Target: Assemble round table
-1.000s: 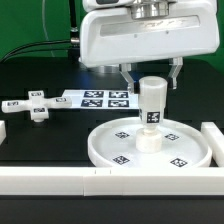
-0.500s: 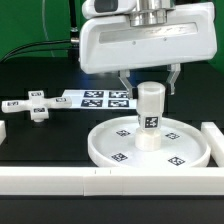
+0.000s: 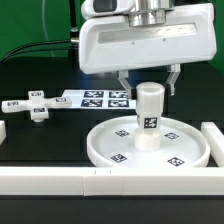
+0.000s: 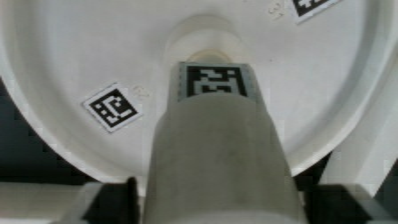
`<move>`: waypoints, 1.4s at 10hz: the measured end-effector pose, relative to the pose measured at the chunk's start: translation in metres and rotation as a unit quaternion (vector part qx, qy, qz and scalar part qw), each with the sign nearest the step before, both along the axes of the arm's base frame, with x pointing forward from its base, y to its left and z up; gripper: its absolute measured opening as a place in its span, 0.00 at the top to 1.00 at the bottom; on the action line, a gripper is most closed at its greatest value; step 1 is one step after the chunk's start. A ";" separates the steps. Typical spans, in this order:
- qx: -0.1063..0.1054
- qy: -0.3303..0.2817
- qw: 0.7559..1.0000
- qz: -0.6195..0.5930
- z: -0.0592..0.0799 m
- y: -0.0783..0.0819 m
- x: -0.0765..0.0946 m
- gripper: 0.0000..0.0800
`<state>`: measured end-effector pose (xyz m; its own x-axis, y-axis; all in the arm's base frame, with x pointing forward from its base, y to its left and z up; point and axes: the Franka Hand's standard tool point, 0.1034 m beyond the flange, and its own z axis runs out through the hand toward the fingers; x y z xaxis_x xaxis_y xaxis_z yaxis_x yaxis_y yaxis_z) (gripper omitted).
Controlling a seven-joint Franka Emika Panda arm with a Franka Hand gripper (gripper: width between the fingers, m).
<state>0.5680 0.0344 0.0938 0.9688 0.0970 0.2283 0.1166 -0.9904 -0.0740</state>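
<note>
The round disc lies flat at the exterior view's right, several tags on its face. The short cylindrical leg stands upright at its middle, a tag on its side. My gripper hangs right over the leg, open, one finger on each side of the leg's top. In the wrist view the leg runs between the dark fingers of the gripper down to the disc; I cannot tell whether they touch it. The cross-shaped foot lies on the black table at the exterior view's left.
The marker board lies flat behind the disc, between foot and leg. White border blocks run along the front, at the exterior view's right and at its left edge. A black cable hangs at the back left.
The gripper has come down slightly over the leg since the earliest frame. The leg has moved slightly down and left, the disc slightly left; the foot has not moved.
</note>
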 end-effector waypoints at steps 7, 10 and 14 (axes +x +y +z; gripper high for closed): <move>0.005 0.017 1.000 0.006 0.032 0.001 0.005 0.19; 0.007 0.031 0.999 0.009 0.030 0.003 0.004 0.19; 0.016 0.154 0.987 0.034 0.015 0.001 0.000 0.19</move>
<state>0.5684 0.0359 0.1086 0.9840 0.1624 -0.0729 0.1505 -0.9776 -0.1471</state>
